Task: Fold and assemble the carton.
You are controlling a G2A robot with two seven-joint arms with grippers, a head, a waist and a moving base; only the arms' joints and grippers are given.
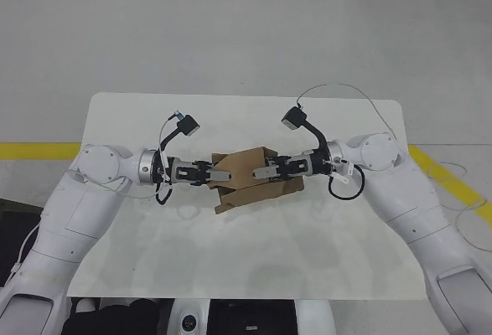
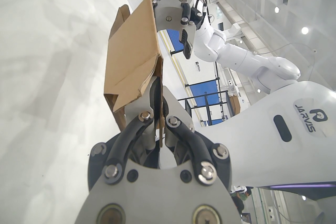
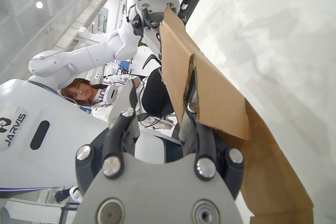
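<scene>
Top view: the brown carton (image 1: 252, 186), half folded, is over the middle of the white table (image 1: 329, 251). I cannot tell whether it rests on the table. It lies directly between the two grippers, which face each other across it. The left gripper (image 1: 220, 175) has its tips at one end of the carton, and the right gripper (image 1: 264, 170) reaches onto the opposite end.

Left wrist view: the left gripper (image 2: 158, 97) is closed tight on a cardboard edge, with the thin flap pinched between its two fingers (image 2: 172, 109). The rest of the carton (image 2: 131, 51) stretches ahead of the tips, tilted. The right gripper is at the carton's far end, with one black-padded finger clear of the cardboard.

Right wrist view: the right gripper (image 3: 160, 93) is partly open and grips nothing. One finger (image 3: 128, 99) stands in open air beside the carton (image 3: 218, 104). The other is tucked into a slit between two cardboard panels. The carton runs ahead of the tips to the left gripper at its far end.
</scene>
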